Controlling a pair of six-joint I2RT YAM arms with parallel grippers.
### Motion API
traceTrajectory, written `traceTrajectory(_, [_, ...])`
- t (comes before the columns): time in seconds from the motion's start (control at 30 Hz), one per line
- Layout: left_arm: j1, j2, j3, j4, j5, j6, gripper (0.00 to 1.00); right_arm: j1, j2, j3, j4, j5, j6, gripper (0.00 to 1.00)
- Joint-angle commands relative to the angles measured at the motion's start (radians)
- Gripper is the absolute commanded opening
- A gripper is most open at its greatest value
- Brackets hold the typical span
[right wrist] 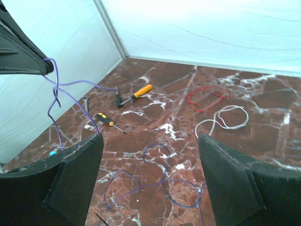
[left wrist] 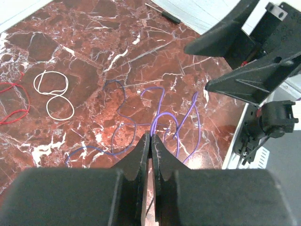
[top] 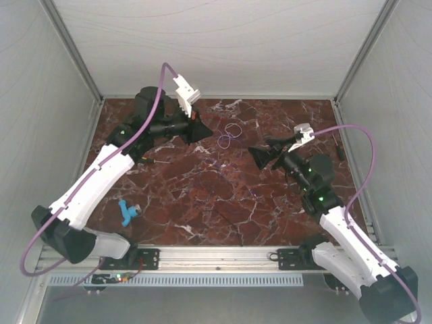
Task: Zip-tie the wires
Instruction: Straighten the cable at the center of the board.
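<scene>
Light fell bright and even from above, and the white walls (right wrist: pixel 211 28) in my right wrist view washed out to a pale glare. The marbled surface (top: pixel 223 196) carried only soft shadows. My left pincer (left wrist: pixel 150 138) loomed close, dark and slightly blurred.

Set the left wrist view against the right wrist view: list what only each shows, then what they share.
Only the left wrist view: a thin dark tool lying near the white wall. Only the right wrist view: an orange-handled tool and a small yellow-and-black screwdriver on the table. Both: the wires' red loop and whitish loop, the purple strand pinched in the left gripper, jaws shut, and the right gripper, jaws apart.
</scene>
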Motion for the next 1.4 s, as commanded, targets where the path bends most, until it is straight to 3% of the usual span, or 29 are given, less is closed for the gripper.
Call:
traceTrajectory(0.0, [-0.009, -0.066, -0.038, -0.004, 0.025, -0.040, 0.00, 0.017, 0.040, 0.086, -0.021, -0.179, -0.072, 0.78])
traceTrajectory(0.13, [-0.015, -0.097, -0.066, -0.015, 0.031, -0.042, 0.00, 0.100, 0.096, 0.144, -0.081, -0.219, -0.133, 0.76])
traceTrajectory(0.37, [-0.023, -0.115, -0.083, -0.024, 0.027, -0.041, 0.00, 0.239, 0.164, 0.226, -0.128, -0.061, -0.225, 0.75])
traceTrajectory(0.6, [-0.026, -0.131, -0.088, -0.023, 0.021, -0.040, 0.00, 0.257, 0.209, 0.255, -0.171, 0.080, -0.250, 0.69])
traceTrajectory(0.93, [-0.026, -0.119, -0.036, -0.048, -0.017, -0.039, 0.00, 0.280, 0.207, 0.280, -0.199, 0.129, -0.273, 0.57])
traceTrajectory(1.3, [-0.026, -0.126, -0.076, 0.001, -0.005, -0.039, 0.00, 0.309, 0.256, 0.328, -0.218, 0.181, -0.301, 0.32])
traceTrajectory(1.37, [-0.026, -0.125, -0.079, 0.000, -0.012, -0.036, 0.00, 0.316, 0.263, 0.332, -0.218, 0.199, -0.312, 0.21])
